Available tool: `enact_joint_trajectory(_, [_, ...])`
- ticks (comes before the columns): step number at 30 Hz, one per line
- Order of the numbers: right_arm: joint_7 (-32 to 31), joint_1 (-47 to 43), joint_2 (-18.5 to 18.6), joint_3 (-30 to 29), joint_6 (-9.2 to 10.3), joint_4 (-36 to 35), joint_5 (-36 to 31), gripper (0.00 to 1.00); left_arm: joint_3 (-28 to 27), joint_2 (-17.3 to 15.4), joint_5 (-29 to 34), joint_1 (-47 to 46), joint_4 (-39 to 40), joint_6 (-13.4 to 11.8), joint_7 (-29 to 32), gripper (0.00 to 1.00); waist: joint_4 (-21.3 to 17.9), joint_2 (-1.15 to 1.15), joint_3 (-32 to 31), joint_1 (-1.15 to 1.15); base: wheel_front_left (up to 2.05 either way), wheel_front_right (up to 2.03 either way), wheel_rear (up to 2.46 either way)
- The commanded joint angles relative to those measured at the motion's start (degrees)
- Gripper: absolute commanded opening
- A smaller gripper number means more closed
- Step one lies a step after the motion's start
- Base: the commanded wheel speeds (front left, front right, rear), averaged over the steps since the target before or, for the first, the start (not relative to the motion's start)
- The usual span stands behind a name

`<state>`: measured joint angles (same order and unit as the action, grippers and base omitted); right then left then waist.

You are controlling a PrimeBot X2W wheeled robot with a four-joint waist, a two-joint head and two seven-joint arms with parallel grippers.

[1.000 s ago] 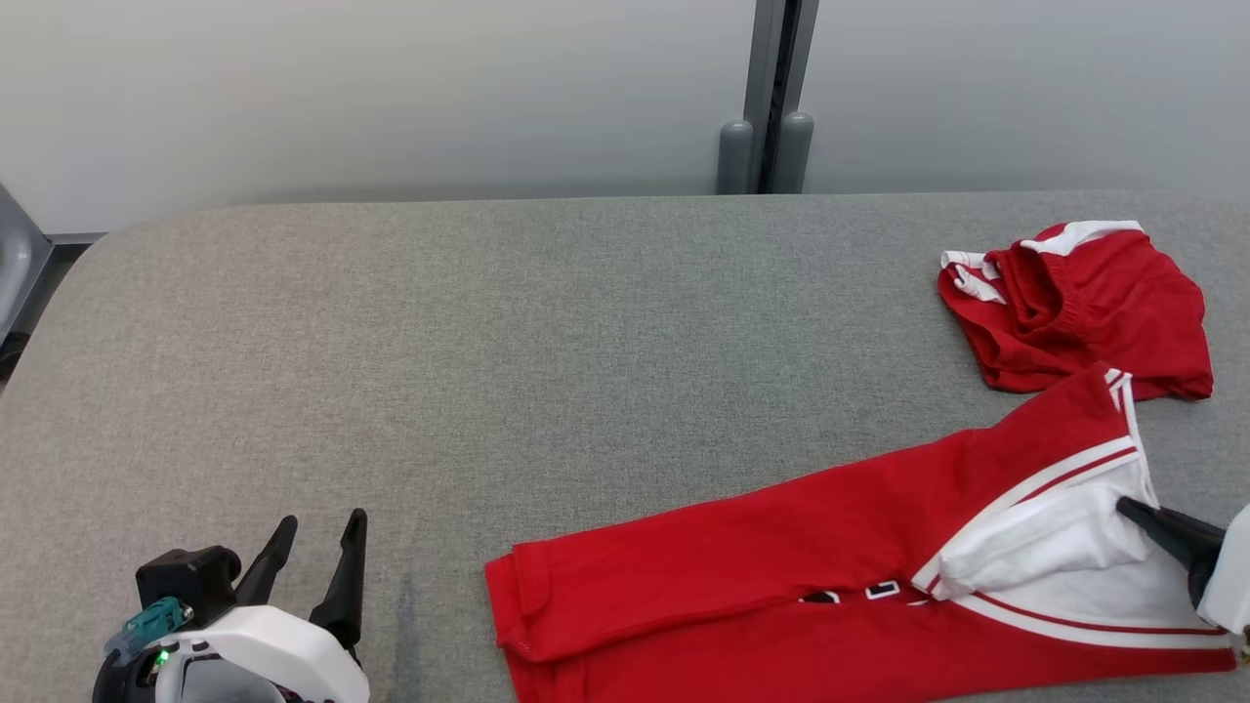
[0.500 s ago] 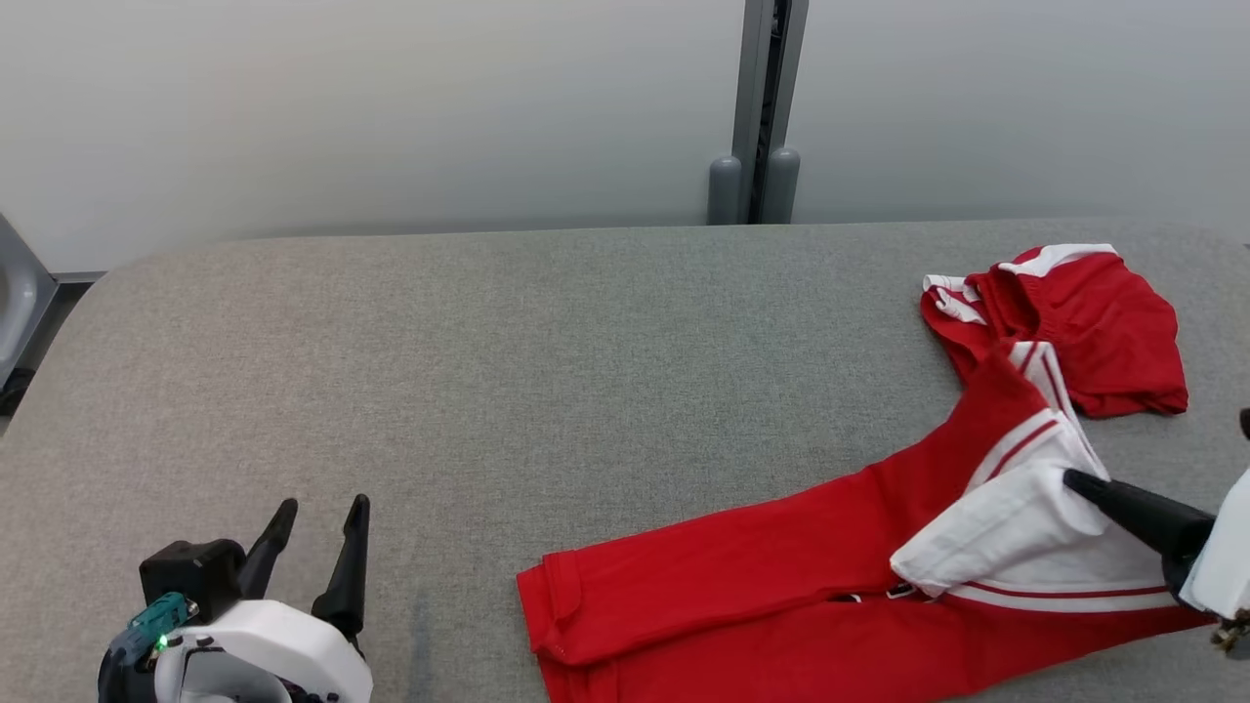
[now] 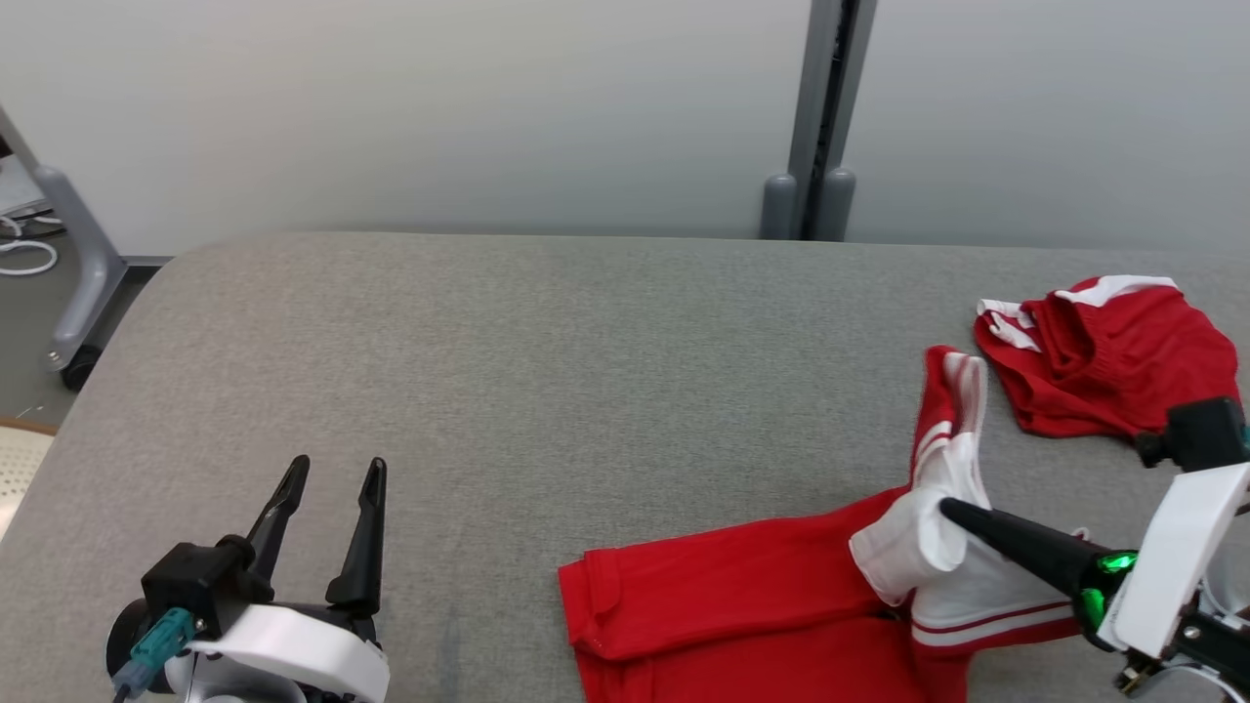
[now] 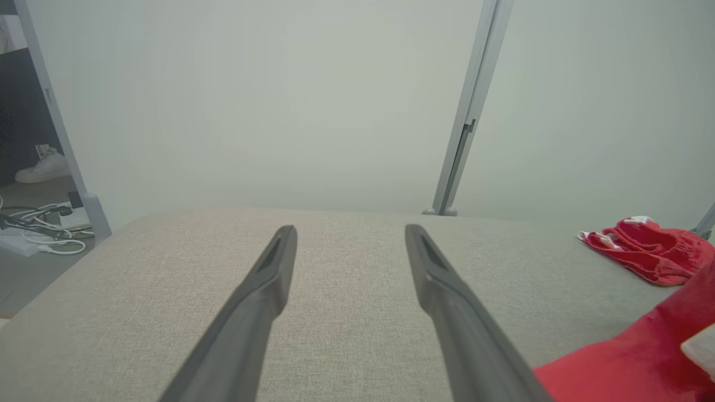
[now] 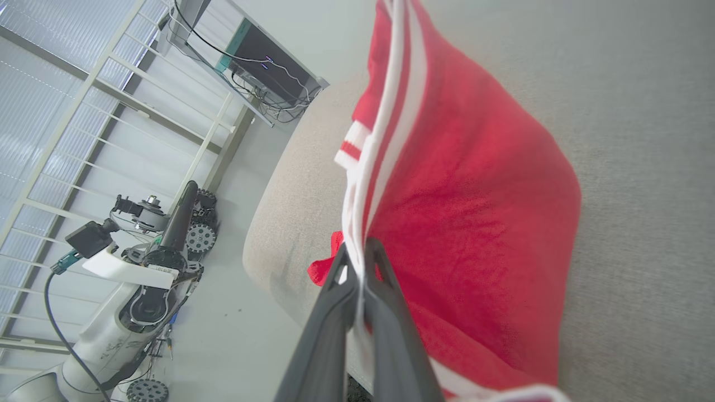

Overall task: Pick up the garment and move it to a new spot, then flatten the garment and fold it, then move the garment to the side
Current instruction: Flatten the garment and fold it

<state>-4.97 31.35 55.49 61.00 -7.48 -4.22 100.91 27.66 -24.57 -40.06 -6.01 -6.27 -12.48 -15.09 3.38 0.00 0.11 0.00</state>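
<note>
While in right gripper [image 3: 945,505] — garment [image 3: 742,591] lengthwise left-right.

I'm seeing the garment [image 3: 742,605] running off the head view's bottom edge. Its white cloth is behind the tip of the right gripper [image 3: 947,506].

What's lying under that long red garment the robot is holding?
The right gripper pinches the long red garment by its white-striped edge, held above the garment's own red cloth. Grey table shows all round it; whatever lies beneath the cloth is covered.
</note>
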Motion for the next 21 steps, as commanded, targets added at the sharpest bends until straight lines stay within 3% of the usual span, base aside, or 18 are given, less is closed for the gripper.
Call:
enact_joint_trajectory(1, [0.5, -0.2, -0.9, -0.1, -0.04, -0.2, 0.8, 0.0, -1.4, 0.5, 1.8, 1.1, 0.0, 0.8, -0.1, 1.0, 1.0, 0.0, -0.1, 0.0, 0.0, 0.0, 0.0])
enact_joint_trajectory(11, [-0.7, -1.4, -8.8, 1.2, -0.04, 3.5, 2.8, 0.0, -9.3, 8.7, 13.7, 4.6, -0.2, 6.4, -0.1, 1.0, 6.4, 0.0, -0.4, 0.0, 0.0, 0.0, 0.0])
enact_joint_trajectory(21, [-4.7, -2.1, -15.0, 1.9, -0.04, 11.3, 4.1, 0.0, -13.3, 13.3, 17.9, 4.4, -3.3, 11.6, -0.1, 1.0, 10.7, 0.0, -0.3, 0.0, 0.0, 0.0, 0.0])
